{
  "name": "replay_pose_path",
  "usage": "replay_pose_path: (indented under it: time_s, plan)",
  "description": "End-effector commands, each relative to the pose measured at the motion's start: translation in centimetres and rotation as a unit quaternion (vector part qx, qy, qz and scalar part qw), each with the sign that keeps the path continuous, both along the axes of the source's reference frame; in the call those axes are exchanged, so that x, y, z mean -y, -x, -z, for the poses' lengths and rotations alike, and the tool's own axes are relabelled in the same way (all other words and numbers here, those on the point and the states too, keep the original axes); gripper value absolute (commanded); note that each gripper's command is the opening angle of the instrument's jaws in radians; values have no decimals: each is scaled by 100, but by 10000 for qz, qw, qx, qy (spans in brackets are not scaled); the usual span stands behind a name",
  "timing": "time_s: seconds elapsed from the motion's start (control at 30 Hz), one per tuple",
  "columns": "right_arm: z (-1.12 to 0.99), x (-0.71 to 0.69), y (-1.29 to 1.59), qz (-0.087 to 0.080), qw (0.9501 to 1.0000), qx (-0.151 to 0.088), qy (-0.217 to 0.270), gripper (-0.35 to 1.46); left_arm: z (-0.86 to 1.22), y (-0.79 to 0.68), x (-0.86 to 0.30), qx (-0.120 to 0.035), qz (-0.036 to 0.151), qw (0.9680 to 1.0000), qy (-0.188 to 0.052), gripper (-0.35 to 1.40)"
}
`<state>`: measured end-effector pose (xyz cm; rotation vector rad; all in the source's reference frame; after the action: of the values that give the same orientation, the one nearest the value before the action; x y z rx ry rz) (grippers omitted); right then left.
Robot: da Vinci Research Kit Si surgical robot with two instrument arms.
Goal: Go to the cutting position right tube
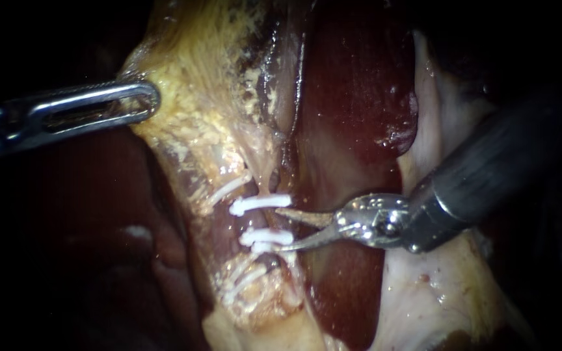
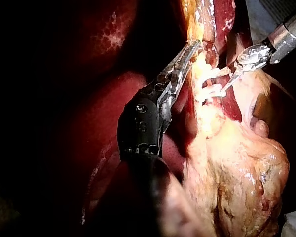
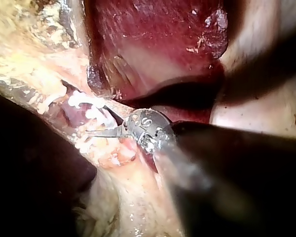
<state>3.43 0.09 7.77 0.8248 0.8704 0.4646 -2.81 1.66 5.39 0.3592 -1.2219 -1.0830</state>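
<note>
right instrument (image 1: 284,229) hand spread, holding nothing | endoscope: lower blade (image 1: 304,240) overlaps a clip (image 1: 265,236) | right wrist cam: blade clear

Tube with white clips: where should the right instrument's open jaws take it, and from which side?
Probably take the tube on its bare stretch between the upper clip and the middle clip, from the liver side: it runs crosswise to the right instrument, whose jaws stand open. The left instrument holds the yellow tissue.

I find no readable text, label, brand or number here. The only mark is a small engraving (image 3: 148,123) on the metal joint of my right instrument (image 3: 99,122), too blurred to read.
</note>
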Motion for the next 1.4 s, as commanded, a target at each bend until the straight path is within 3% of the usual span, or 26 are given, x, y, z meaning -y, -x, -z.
replay_pose_path:
  time_s: [0.03,0.2,0.53,0.7,1.03,1.4]
  plan:
    - [-2,-1,-2,-14,10000,26,-18,135,1,0,0,-5,3,10000,2,-35]
    - [-7,-3,-13,40,10000,19,-86,135,2,0,1,-6,5,10000,2,-35]
    - [-12,-3,-33,375,9989,-175,-226,129,1,1,1,-8,7,10000,4,-35]
    - [-11,-2,-33,464,9982,-250,-277,124,-1,1,1,-7,5,10000,6,-35]
    - [-11,-2,-43,419,9977,-417,-346,115,-4,-1,0,-4,0,10000,9,-35]
    - [-12,-2,-48,462,9974,-443,-344,112,-5,0,0,-7,4,10000,11,-35]
